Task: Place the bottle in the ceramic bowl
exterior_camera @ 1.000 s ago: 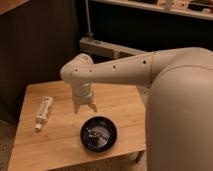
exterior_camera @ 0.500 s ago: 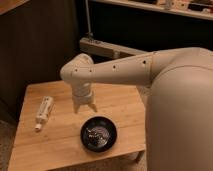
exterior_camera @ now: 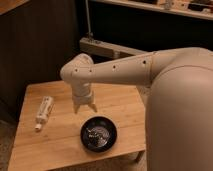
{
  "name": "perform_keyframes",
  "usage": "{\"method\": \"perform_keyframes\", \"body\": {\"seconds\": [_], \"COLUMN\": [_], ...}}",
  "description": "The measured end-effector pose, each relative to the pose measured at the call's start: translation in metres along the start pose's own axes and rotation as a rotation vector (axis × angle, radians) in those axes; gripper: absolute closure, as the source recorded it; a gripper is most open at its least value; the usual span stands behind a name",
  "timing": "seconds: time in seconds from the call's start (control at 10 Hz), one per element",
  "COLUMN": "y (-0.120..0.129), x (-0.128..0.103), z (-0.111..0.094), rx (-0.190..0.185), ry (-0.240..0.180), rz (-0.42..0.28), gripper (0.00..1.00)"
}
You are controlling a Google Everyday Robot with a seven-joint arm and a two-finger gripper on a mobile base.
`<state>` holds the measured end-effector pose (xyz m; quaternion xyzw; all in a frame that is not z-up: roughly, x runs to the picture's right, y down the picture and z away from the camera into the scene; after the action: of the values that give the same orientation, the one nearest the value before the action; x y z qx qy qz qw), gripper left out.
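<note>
The white bottle [exterior_camera: 43,112] lies on its side at the left of the wooden table [exterior_camera: 55,145], cap toward the front. The black ceramic bowl [exterior_camera: 99,134] stands near the table's front middle, with pale reflections inside. My gripper [exterior_camera: 85,107] hangs over the table middle, pointing down, between the bottle and the bowl, just behind the bowl's far rim. Its fingers are apart and hold nothing.
My large white arm [exterior_camera: 150,75] reaches in from the right over the table. A dark panel wall stands behind the table. A pale rail [exterior_camera: 107,48] runs behind it at the back.
</note>
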<state>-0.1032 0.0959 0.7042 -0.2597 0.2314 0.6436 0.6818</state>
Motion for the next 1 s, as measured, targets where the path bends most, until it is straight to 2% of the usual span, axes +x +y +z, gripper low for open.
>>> {"method": "perform_keyframes", "body": {"seconds": [0.6,0.8,1.0], "y": [0.001,0.020,0.054], "x": [-0.002,-0.016,-0.045], "z": [-0.001,-0.001,-0.002], "rx": [0.005,0.019,0.035], "ry": [0.001,-0.001,0.002], "rz": [-0.015,-0.053,-0.089], "gripper": [0.35,0.35,0.35]}}
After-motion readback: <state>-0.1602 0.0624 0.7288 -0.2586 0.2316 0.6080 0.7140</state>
